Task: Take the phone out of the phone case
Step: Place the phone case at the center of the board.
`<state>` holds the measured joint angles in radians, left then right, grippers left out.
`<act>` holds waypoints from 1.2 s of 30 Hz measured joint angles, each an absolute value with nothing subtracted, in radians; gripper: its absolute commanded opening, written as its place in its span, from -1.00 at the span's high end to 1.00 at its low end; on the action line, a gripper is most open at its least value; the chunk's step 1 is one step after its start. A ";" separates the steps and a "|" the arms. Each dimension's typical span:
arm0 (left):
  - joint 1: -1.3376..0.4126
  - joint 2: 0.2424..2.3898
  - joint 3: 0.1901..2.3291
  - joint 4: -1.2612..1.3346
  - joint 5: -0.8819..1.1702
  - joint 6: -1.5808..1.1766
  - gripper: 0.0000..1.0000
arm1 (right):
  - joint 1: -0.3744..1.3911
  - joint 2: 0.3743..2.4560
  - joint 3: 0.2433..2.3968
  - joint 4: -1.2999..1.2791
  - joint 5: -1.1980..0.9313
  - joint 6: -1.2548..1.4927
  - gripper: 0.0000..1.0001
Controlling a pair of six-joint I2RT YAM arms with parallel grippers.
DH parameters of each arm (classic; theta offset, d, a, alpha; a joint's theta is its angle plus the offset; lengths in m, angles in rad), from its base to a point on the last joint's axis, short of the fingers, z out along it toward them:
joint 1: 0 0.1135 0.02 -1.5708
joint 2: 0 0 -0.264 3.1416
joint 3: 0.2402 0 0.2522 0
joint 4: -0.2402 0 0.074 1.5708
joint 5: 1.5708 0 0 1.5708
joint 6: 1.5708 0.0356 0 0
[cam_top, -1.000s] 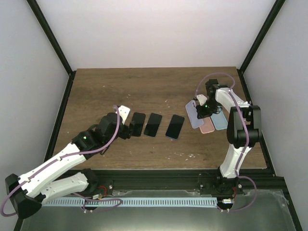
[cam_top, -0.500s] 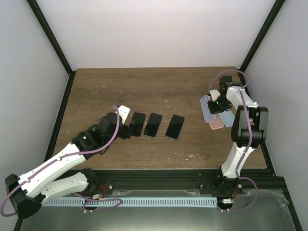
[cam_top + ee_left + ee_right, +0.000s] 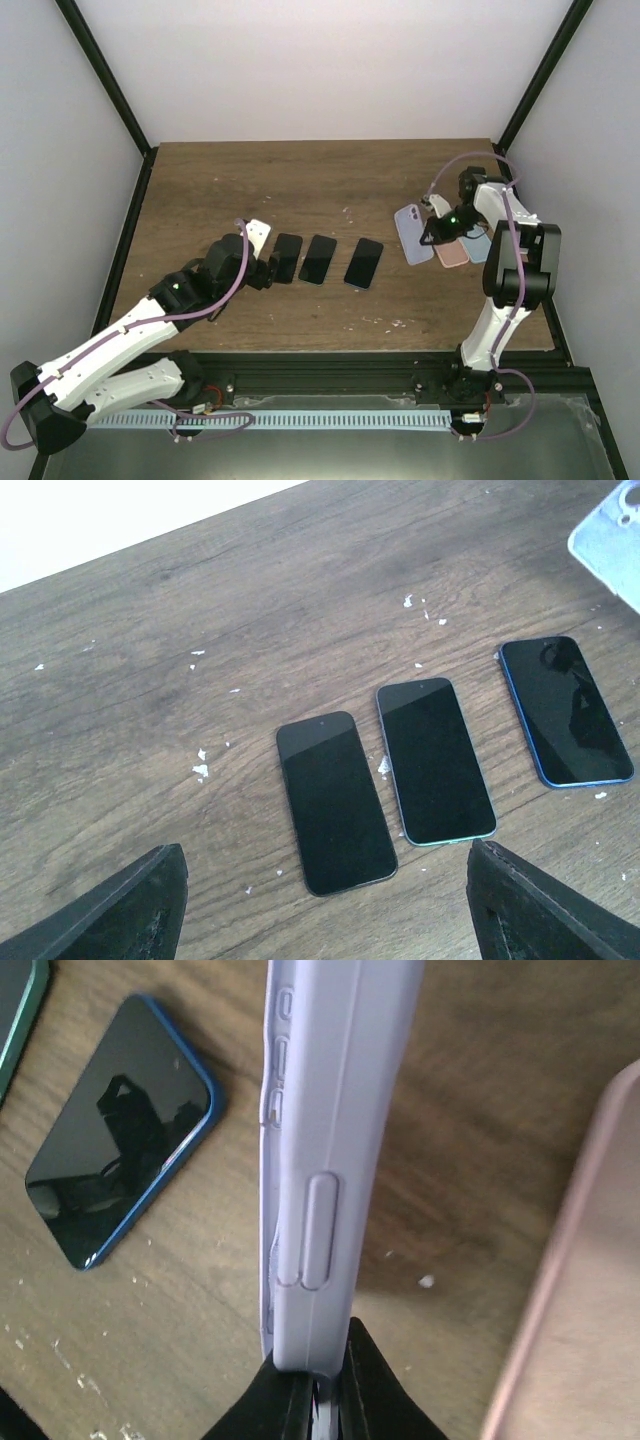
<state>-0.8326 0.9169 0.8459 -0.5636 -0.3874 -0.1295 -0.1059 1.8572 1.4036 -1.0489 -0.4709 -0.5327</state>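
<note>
My right gripper [image 3: 308, 1388] is clamped shut on the rim of the lilac case [image 3: 335, 1110]. The two black fingertips meet on its thin wall at the end nearest me. I see the case edge-on from the wrist, with the moulded button bumps running up its side. It casts a shadow on the wood beneath. Whether a phone sits inside it I cannot tell. From above, its back faces up with the camera cut-out at the far end.

Just to the right of it lies the pink case [image 3: 585, 1290], and beyond that the pale blue case [image 3: 479, 245]. Both are flat on the right side of the table [image 3: 300, 180], side by side. To the left, apart from the lilac case, rests the blue-rimmed phone [image 3: 120, 1185], screen up.

My left gripper [image 3: 325, 910] stands wide open with nothing between its fingers, well above the near left part of the table. Ahead of it three bare phones lie in a row, all screen up. The black phone [image 3: 335, 802] is closest. The green-rimmed phone [image 3: 434, 762] lies beside it, and then comes the blue-rimmed one. None of them touch. White flecks are scattered on the wood around them.
</note>
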 measured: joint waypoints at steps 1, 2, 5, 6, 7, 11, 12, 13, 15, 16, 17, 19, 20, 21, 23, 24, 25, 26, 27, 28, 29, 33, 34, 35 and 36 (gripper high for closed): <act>-0.833 0.917 0.846 -0.564 -0.387 -0.130 -0.54 | -0.105 1.857 1.387 -1.052 -0.480 -0.536 0.99; -0.833 0.917 0.846 -0.564 -0.387 -0.130 -0.54 | -0.105 1.859 1.367 -1.054 -0.484 -0.538 0.99; -0.833 0.917 0.846 -0.563 -0.387 -0.129 -0.54 | -0.105 1.873 1.316 -1.052 -0.480 -0.534 0.97; -0.833 0.917 0.846 -0.564 -0.387 -0.130 -0.54 | -0.105 1.875 1.308 -1.040 -0.477 -0.530 0.97; -0.833 0.917 0.846 -0.564 -0.387 -0.130 -0.54 | -0.106 1.875 1.306 -1.032 -0.475 -0.524 0.96; -0.833 0.917 0.846 -0.564 -0.387 -0.130 -0.54 | -0.108 1.884 1.304 -1.021 -0.470 -0.515 0.85; -0.833 0.917 0.846 -0.563 -0.387 -0.130 -0.54 | -0.109 1.888 1.304 -1.017 -0.469 -0.513 0.70; -0.833 0.917 0.846 -0.564 -0.387 -0.130 -0.54 | -0.111 1.894 1.304 -1.013 -0.467 -0.509 0.54; -0.833 0.917 0.846 -0.564 -0.387 -0.130 -0.54 | -0.112 1.906 1.304 -0.997 -0.459 -0.496 0.44; -0.833 0.918 0.846 -0.564 -0.387 -0.129 -0.54 | -0.110 1.914 1.304 -0.984 -0.446 -0.494 0.42; -0.833 0.918 0.846 -0.564 -0.387 -0.129 -0.54 | -0.109 1.920 1.304 -0.976 -0.435 -0.485 0.40; -0.833 0.919 0.846 -0.564 -0.387 -0.129 -0.54 | -0.108 1.923 1.304 -0.963 -0.419 -0.472 0.37; -0.833 0.919 0.846 -0.564 -0.387 -0.129 -0.54 | -0.108 1.923 1.304 -0.957 -0.414 -0.468 0.35; -0.833 0.919 0.846 -0.564 -0.387 -0.129 -0.54 | -0.108 1.921 1.304 -0.952 -0.408 -0.464 0.33; -0.833 0.919 0.846 -0.564 -0.387 -0.129 -0.54 | -0.108 1.916 1.304 -0.947 -0.395 -0.455 0.29; -0.833 0.919 0.846 -0.564 -0.387 -0.128 -0.54 | -0.108 1.911 1.304 -0.946 -0.388 -0.451 0.28; -0.833 0.919 0.846 -0.564 -0.387 -0.127 -0.54 | -0.108 1.902 1.304 -0.944 -0.376 -0.448 0.28; -0.833 0.919 0.846 -0.564 -0.387 -0.127 -0.54 | -0.108 1.893 1.304 -0.941 -0.363 -0.445 0.28; -0.833 0.919 0.846 -0.564 -0.387 -0.126 -0.54 | -0.108 1.879 1.304 -0.937 -0.347 -0.443 0.28; -0.833 0.920 0.846 -0.564 -0.387 -0.126 -0.54 | -0.108 1.864 1.304 -0.934 -0.334 -0.443 0.28; -0.833 0.920 0.846 -0.564 -0.387 -0.126 -0.54 | -0.108 1.849 1.304 -0.933 -0.325 -0.443 0.28; -0.833 0.925 0.846 -0.564 -0.390 -0.126 -0.58 | -0.108 1.756 1.308 -0.933 -0.341 -0.447 0.27; -0.833 0.926 0.846 -0.564 -0.392 -0.125 -0.61 | -0.108 1.726 1.312 -0.933 -0.355 -0.449 0.22; -0.833 0.926 0.846 -0.565 -0.397 -0.125 -0.66 | -0.108 1.698 1.317 -0.932 -0.370 -0.449 0.19; -0.833 0.926 0.846 -0.567 -0.403 -0.123 -0.73 | -0.108 1.663 1.320 -0.927 -0.388 -0.448 0.16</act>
